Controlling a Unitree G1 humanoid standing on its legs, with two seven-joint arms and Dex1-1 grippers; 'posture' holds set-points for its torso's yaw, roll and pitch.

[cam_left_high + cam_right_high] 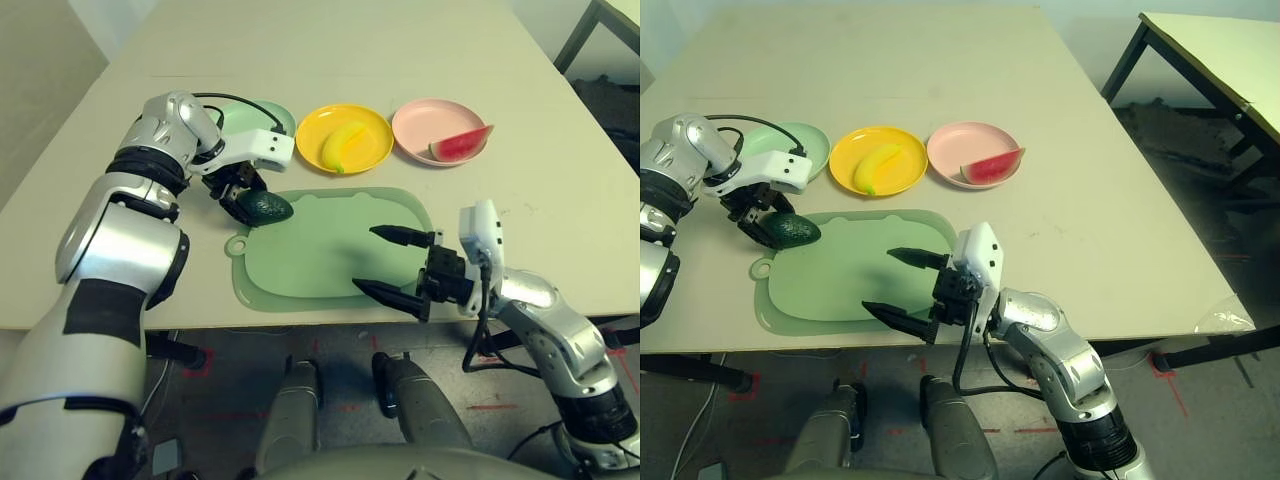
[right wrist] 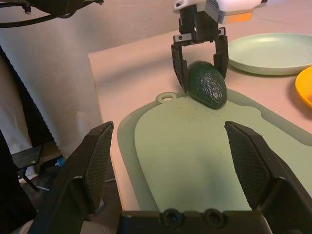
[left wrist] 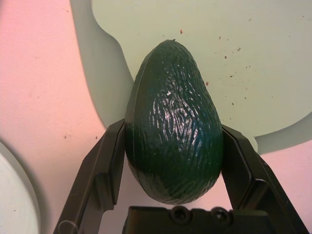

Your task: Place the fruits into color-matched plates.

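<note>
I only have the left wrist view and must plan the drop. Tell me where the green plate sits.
Observer: The green plate lies just beyond the left pincer, leftmost in a row of three plates.
Operator: Report the other fruits.
Observer: Both are already placed: the banana in the yellow plate, the watermelon in the pink plate.
Operator: Give me the right pincer.
Observer: The right pincer is open, over the near right part of the board, well apart from the avocado.
</note>
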